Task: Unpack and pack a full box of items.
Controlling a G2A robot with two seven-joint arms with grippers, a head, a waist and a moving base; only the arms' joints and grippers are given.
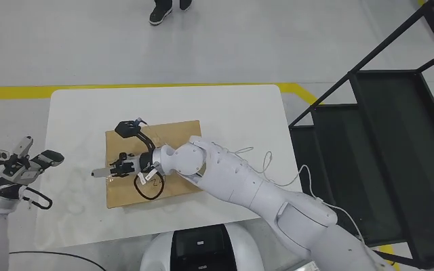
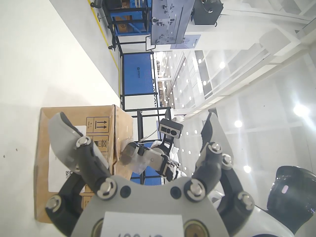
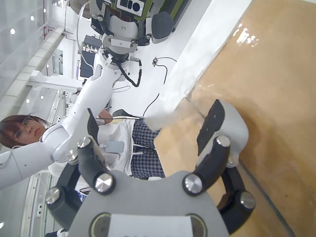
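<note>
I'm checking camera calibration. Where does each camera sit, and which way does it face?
Top view: above the arms, looking down on the table and box; right gripper at the box's edge, left gripper beside the table.
Left wrist view: off the table's side, facing the box's side wall; its own open gripper frames it.
Right wrist view: low over the box top, facing past its edge; its own open gripper in front.
Shared: both wrist views show the box and the other gripper.
</note>
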